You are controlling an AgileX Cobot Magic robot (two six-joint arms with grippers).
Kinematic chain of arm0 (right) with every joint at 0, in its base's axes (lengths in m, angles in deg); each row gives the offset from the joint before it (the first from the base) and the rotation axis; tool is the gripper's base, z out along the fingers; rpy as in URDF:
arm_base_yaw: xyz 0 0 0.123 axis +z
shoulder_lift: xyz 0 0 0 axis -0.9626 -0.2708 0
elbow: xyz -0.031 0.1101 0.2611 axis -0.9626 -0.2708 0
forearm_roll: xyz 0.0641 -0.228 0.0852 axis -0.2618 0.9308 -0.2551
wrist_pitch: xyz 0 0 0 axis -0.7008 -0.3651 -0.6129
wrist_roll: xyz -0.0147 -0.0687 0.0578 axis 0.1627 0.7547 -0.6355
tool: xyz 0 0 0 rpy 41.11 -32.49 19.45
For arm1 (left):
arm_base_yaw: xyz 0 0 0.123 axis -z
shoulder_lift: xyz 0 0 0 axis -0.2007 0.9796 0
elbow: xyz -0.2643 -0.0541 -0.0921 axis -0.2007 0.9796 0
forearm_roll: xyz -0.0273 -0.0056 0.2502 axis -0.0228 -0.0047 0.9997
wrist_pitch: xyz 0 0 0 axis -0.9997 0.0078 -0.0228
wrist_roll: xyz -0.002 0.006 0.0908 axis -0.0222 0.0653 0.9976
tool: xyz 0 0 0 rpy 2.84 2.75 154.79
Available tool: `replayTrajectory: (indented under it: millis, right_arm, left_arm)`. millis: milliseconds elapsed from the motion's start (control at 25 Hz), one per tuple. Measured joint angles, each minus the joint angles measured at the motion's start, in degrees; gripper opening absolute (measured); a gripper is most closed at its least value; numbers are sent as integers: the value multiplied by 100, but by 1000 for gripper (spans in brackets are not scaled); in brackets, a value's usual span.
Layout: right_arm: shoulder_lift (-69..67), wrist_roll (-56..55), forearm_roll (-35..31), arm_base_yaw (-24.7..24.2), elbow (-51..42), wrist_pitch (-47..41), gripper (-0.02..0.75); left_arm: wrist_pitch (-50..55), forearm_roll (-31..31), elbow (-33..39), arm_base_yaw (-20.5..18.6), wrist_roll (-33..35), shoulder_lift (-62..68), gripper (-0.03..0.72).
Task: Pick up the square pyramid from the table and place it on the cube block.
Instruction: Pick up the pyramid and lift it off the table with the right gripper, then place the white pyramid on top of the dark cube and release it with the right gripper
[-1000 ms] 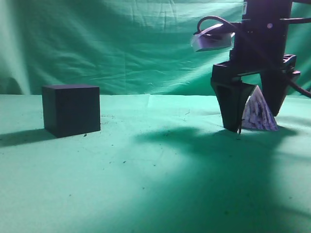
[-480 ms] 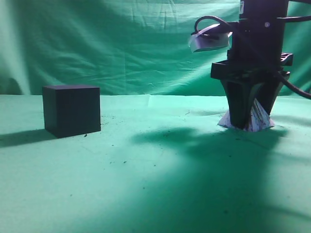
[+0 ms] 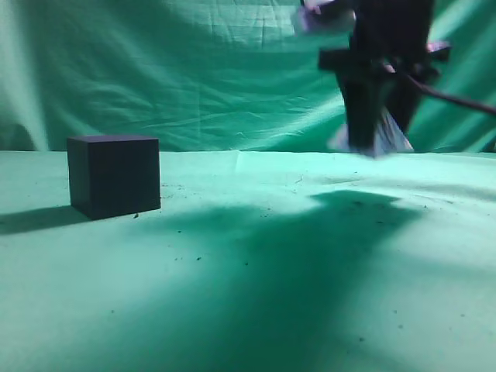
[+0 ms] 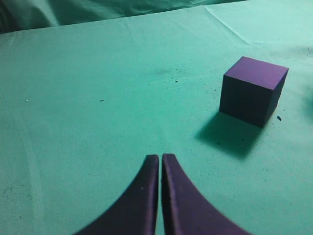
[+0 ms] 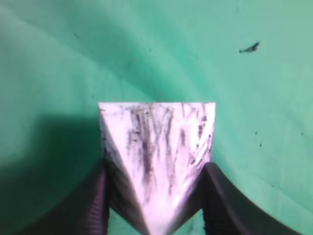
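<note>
Exterior: the right gripper [image 3: 370, 147] grips the pyramid [image 3: 391, 138] above the table [image 3: 248, 294], well right of the cube [image 3: 114, 175] (carry and placing remain).

Left wrist: left gripper [image 4: 160, 161] clenched, empty.

Right wrist: pyramid clamped between both fingers [image 5: 98, 196].

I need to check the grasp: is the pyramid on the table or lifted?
Lifted. The pyramid hangs in the right gripper, above the table.

Right gripper [image 3: 370, 143] hangs above the worktop's far right area, pointing down, its two dark fingers [image 5: 95, 200] clamped on something held between them. Left gripper [image 4: 160, 161] points forward, jaws pressed together with nothing between.
</note>
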Motion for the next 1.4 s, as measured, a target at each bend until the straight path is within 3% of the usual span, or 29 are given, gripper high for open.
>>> replayTrajectory:
  millis: [120, 360, 520, 800, 1200, 1400]
  right_arm:
    - [59, 9, -316, 314, 582, -466, 348]
    - [-51, 9, -542, 1698, 1406, -547, 348]
    - [-609, 9, -566, 2286, 1848, -582, 348]
    - [-1521, -2, -420, 2410, 2332, -635, 348]
    - [-1776, -10, -177, 2410, 2368, -660, 348]
    - [-1780, -10, -177, 2410, 2699, -1072, 638]
  left_arm:
    - [0, 0, 0, 0, 0, 0, 0]
    - [0, 0, 0, 0, 0, 0, 0]
    - [0, 0, 0, 0, 0, 0, 0]
    - [0, 0, 0, 0, 0, 0, 0]
    - [0, 0, 0, 0, 0, 0, 0]
    - [0, 0, 0, 0, 0, 0, 0]
